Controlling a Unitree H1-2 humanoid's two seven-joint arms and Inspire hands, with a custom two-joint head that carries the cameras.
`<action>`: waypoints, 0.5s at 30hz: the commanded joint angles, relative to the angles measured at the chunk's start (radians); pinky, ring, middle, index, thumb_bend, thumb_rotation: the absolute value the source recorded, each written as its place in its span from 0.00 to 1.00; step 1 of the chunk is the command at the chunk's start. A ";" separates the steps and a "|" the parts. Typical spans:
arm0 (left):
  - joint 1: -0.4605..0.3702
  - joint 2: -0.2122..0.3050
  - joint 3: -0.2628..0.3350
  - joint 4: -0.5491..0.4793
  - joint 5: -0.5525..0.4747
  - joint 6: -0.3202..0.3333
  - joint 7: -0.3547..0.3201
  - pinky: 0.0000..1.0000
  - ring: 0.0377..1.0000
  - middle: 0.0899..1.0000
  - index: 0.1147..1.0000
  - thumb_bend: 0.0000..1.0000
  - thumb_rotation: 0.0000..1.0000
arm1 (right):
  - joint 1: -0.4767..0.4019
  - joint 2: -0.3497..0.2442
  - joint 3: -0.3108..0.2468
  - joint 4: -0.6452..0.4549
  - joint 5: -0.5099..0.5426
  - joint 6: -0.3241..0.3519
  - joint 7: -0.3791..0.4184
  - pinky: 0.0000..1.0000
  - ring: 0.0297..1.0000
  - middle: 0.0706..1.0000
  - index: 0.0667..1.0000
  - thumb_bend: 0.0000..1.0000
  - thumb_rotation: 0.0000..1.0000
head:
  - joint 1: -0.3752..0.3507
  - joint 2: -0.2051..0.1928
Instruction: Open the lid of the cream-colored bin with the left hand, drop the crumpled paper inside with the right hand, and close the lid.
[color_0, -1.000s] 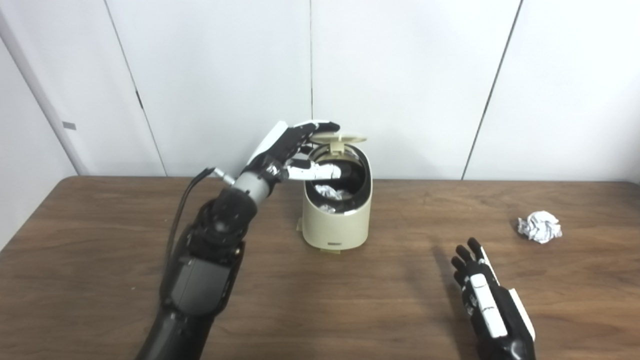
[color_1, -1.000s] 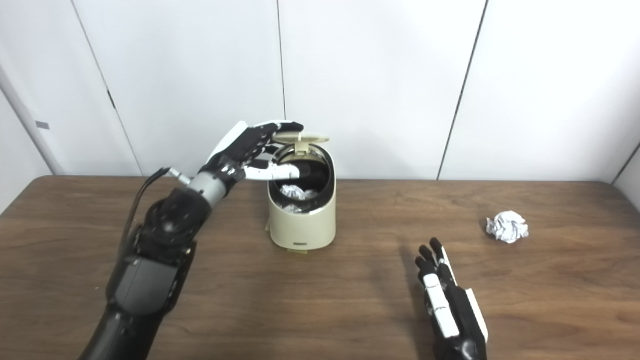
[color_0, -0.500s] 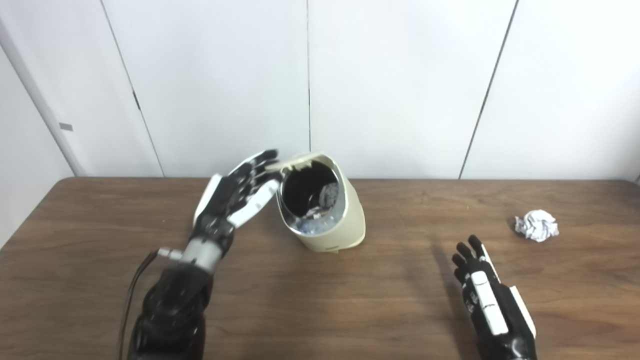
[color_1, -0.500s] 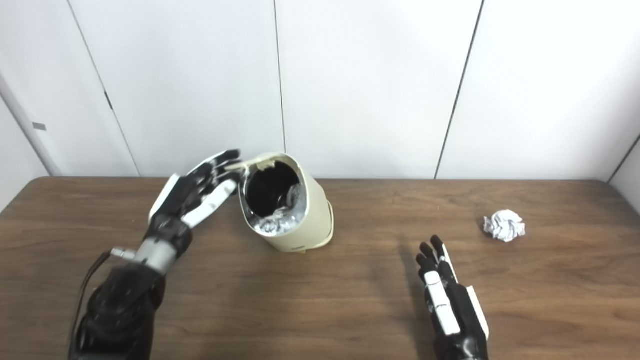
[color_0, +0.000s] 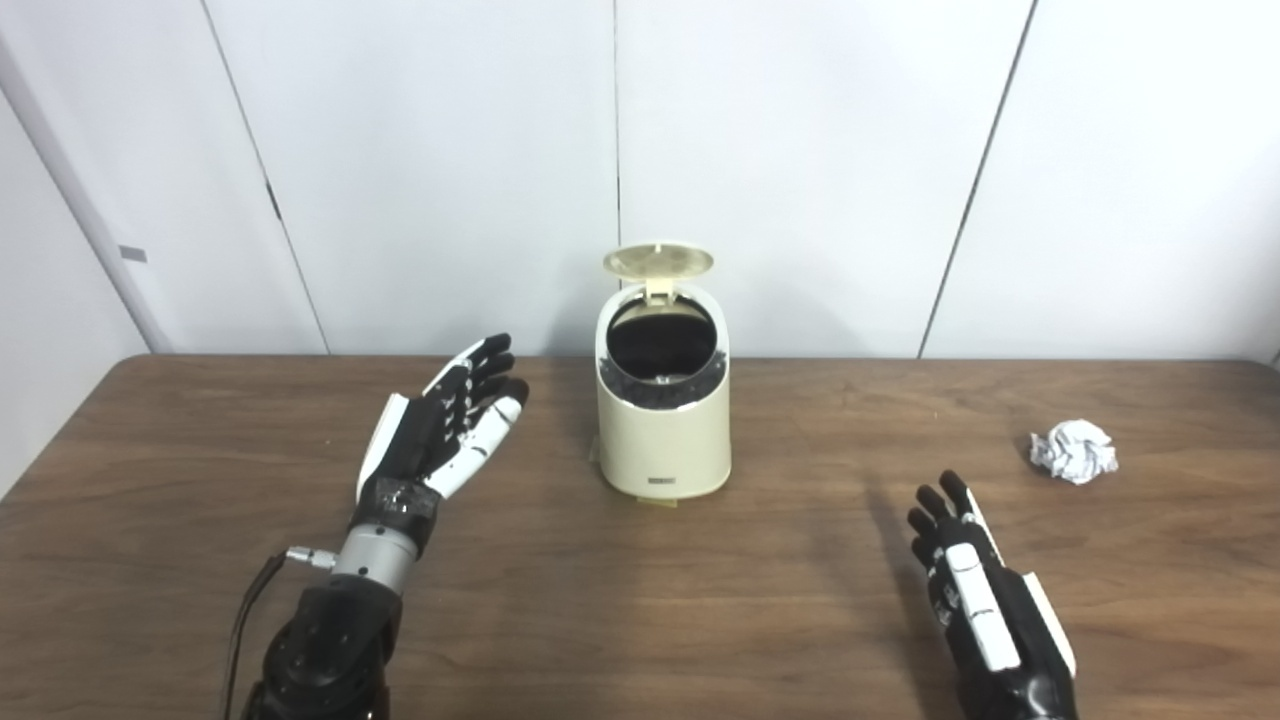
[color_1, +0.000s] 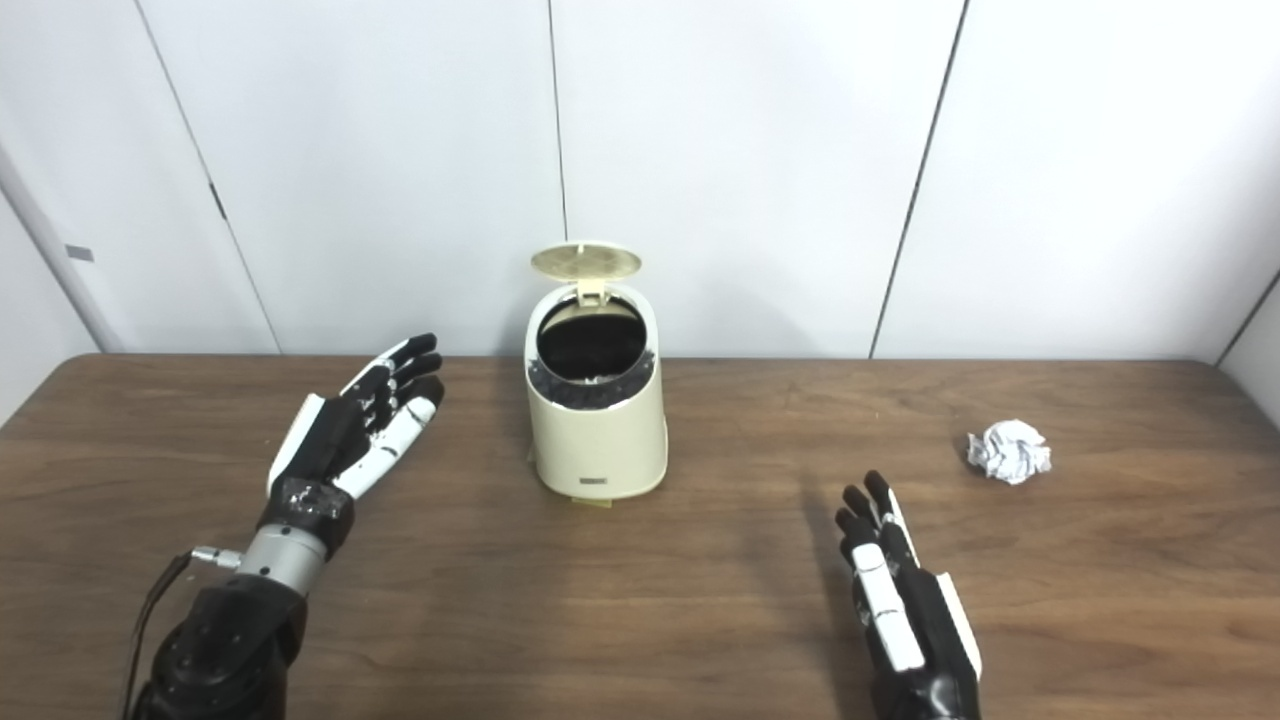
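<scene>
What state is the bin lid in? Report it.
Open. The lid stands raised behind the cream-colored bin, exposing its dark mouth; the left hand is clear of it.

From my seat, the inside of the cream-colored plastic bin (color_0: 663, 440) is mostly a dark hollow; I can make out only pale flecks along the rim and cannot tell what lies deeper. The small dark label low on its front is too small for me to read. My left arm's black forearm (color_0: 318, 655) runs off the bottom edge, and my black-and-white right hand (color_1: 905, 605) is cut off at the wrist by the same edge.
</scene>
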 joint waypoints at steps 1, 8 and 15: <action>-0.048 0.008 -0.008 -0.024 0.021 -0.041 0.021 0.80 0.85 0.85 0.89 0.44 0.48 | 0.022 0.018 -0.002 -0.028 0.001 -0.030 0.010 1.00 0.97 0.97 1.00 0.53 0.75 | -0.001 0.000; -0.038 0.013 -0.013 -0.015 0.016 -0.046 0.020 0.80 0.85 0.86 0.90 0.44 0.50 | 0.021 0.017 -0.004 -0.026 0.003 -0.036 0.011 1.00 0.97 0.97 1.00 0.53 0.74 | -0.001 0.002; -0.032 0.018 -0.010 -0.015 0.017 -0.038 0.021 0.82 0.86 0.87 0.91 0.47 0.57 | 0.020 0.013 -0.005 -0.023 0.006 -0.040 0.017 1.00 0.97 0.97 1.00 0.52 0.74 | 0.001 0.003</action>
